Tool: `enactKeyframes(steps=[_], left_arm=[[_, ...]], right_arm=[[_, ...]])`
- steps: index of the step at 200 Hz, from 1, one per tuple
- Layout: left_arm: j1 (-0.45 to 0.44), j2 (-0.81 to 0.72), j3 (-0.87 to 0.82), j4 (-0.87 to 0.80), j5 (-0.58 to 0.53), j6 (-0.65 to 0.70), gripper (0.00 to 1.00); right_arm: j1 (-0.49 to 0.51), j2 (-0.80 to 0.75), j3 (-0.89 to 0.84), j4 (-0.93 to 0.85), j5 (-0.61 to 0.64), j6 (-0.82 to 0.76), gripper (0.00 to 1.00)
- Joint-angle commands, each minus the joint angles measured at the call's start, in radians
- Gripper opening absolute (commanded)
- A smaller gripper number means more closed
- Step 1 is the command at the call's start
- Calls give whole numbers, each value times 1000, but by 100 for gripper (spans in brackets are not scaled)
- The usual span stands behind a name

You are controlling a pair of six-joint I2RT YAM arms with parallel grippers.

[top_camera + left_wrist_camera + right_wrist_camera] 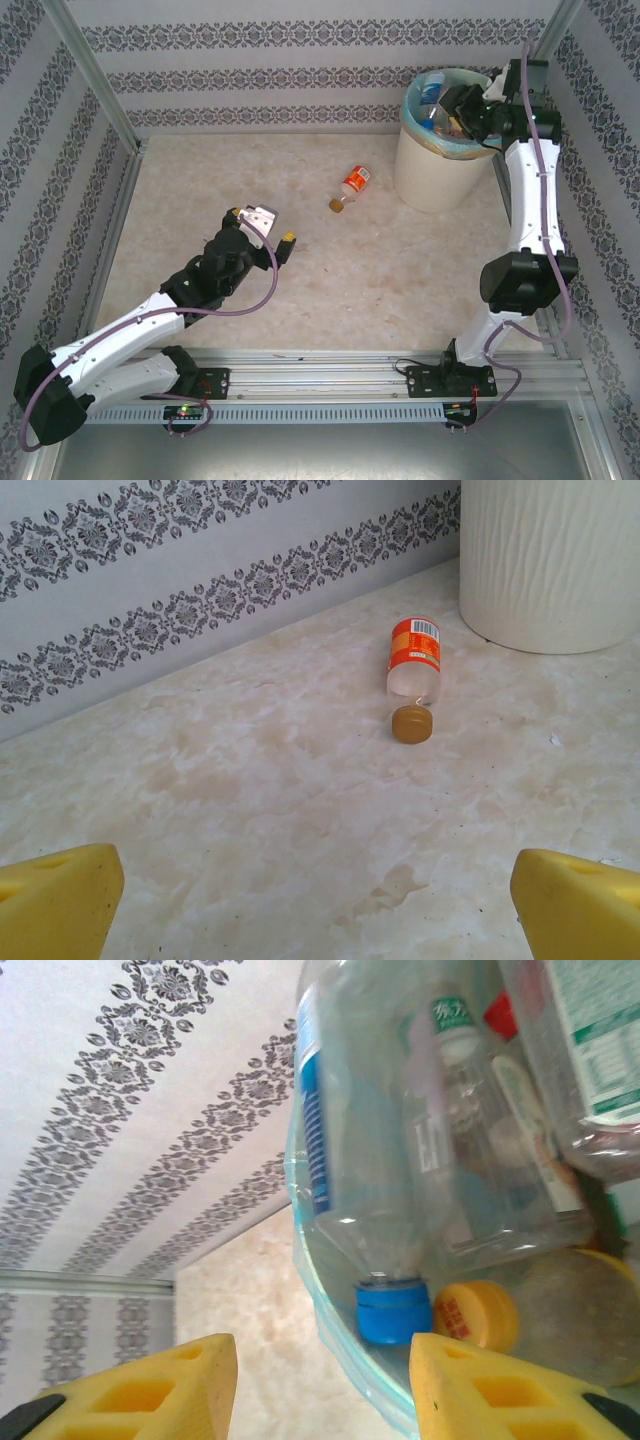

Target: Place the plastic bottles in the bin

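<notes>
In the top view, the left hand (270, 228) hovers over the desk (200, 300) left of centre, its jaws spread wide and holding nothing. An orange-labelled bottle (353, 186) lies on its side near the middle, just left of the bin (435, 175) in the upper right. The right hand (466, 106) hangs over the bin's mouth, above the binned bottles (432, 90).

In the left wrist view, the yellow fingers (55, 900) sit in the bottom corners, far apart. The orange-labelled bottle (413, 658) lies ahead with its brown cap (412, 723) pointing this way. The bin (550, 560) stands at upper right.

In the right wrist view, the right hand (320, 1390) has its jaws parted with nothing between them. Beyond them, clear binned bottles (440, 1140) are piled against the blue-green bag (305, 1280), with a blue cap (390, 1310) and a yellow cap (478, 1315) lowest.
</notes>
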Motion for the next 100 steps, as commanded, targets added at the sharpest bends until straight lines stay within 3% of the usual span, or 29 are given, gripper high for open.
enactKeyframes(steps=[1,53,100], left_arm=[[12,-18,-9,36,-15,-23,100],[12,7,19,16,-9,-32,100],[11,-12,24,-27,-24,-76,100]], right_arm=[[21,0,98,-183,166,-168,49],[173,69,286,-237,462,-351,47],[258,313,545,-149,574,-416,39]])
